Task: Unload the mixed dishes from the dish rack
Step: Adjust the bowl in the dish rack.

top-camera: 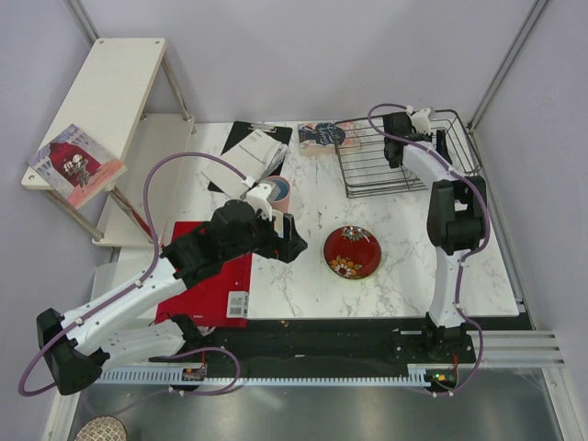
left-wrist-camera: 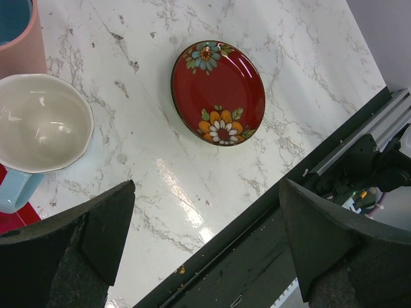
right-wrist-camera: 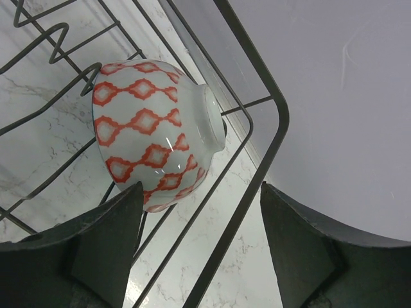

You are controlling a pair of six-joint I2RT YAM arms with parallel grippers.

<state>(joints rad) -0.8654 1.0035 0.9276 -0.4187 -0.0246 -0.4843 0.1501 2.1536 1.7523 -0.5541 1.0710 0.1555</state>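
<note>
Right hand point(right-wrist-camera: 200, 187) hangs spread inside the dish rack point(top-camera: 363, 165) at the desk's far right corner. A small bowl point(right-wrist-camera: 151, 131) lies just ahead of it, not yet pinched. Left hand point(left-wrist-camera: 207, 186) is spread too and empty, above the desk point(left-wrist-camera: 160, 167).

Already out on the desk are the dark red floral plate point(left-wrist-camera: 218, 93) near the middle and, toward the left, the light blue mug point(left-wrist-camera: 42, 122) and pink cup point(left-wrist-camera: 19, 38) side by side. Only the bowl shows in the rack, so the unloading looks nearly done, though the arm hides part of it from above.

The bowl lies tipped on its side in a corner of the rack. It is white and glossy, with a red-orange diamond pattern.
</note>
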